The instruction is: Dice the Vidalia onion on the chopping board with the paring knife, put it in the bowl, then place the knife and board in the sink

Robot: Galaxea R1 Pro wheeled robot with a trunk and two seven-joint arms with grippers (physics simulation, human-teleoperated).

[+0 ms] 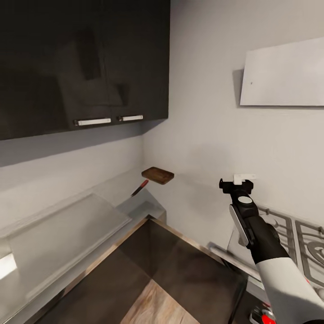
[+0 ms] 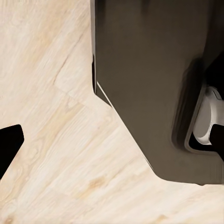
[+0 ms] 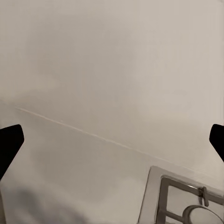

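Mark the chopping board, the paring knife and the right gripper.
chopping board (image 1: 158, 175): head view, middle of its brown top face.
paring knife (image 1: 140, 187): head view, its reddish slanted length.
right gripper (image 1: 236, 183): head view, between its fingers.

Dark brown rectangular wooden chopping boards: one (image 1: 158, 175), at the far corner of the counter.
Small knives with a red handle and dark blade: one (image 1: 139, 188), just in front of the board.
Glossy black upper cabinet doors: two (image 1: 81, 63), side by side.
Chrome bar handles: two, one (image 1: 92, 121) on the left-hand door and one (image 1: 131, 118) on the right-hand door.
Pale flat rectangular wall panels: one (image 1: 283, 74).
Steel hob grates: two sections (image 1: 288, 236) in the head view.
Black-and-white robot arms: one (image 1: 270, 252) in the head view, ending in one claw (image 1: 236, 183).
Dark claw fingertips in the right wrist view: two (image 3: 9, 142).
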